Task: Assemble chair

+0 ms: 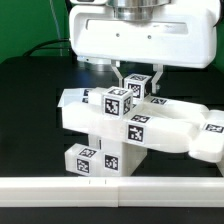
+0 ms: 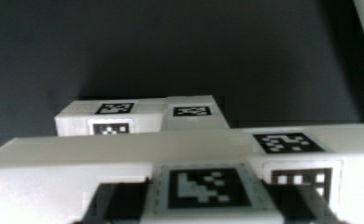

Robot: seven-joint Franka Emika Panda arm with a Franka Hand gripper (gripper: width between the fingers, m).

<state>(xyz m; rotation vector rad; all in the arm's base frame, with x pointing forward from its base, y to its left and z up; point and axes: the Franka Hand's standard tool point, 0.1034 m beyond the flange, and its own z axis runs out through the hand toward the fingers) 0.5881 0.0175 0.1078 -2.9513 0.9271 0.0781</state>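
The chair (image 1: 118,128) is a partly joined stack of chunky white tagged parts in the middle of the black table. A long block (image 1: 190,135) reaches toward the exterior view's right, and a cube-like part (image 1: 82,160) sits low at the left. My gripper (image 1: 139,88) hangs straight above the stack, shut on a small tagged cube (image 1: 135,86) at its top. In the wrist view the dark fingers (image 2: 126,203) flank that cube (image 2: 205,188) closely. Beyond it lie a wide white part (image 2: 108,152) and a tagged block (image 2: 143,115).
A long plain white rail (image 1: 110,188) runs along the table's front edge, just in front of the stack. Black tabletop (image 1: 30,110) surrounds the parts. The arm's bulky white hand (image 1: 140,30) fills the top of the exterior view.
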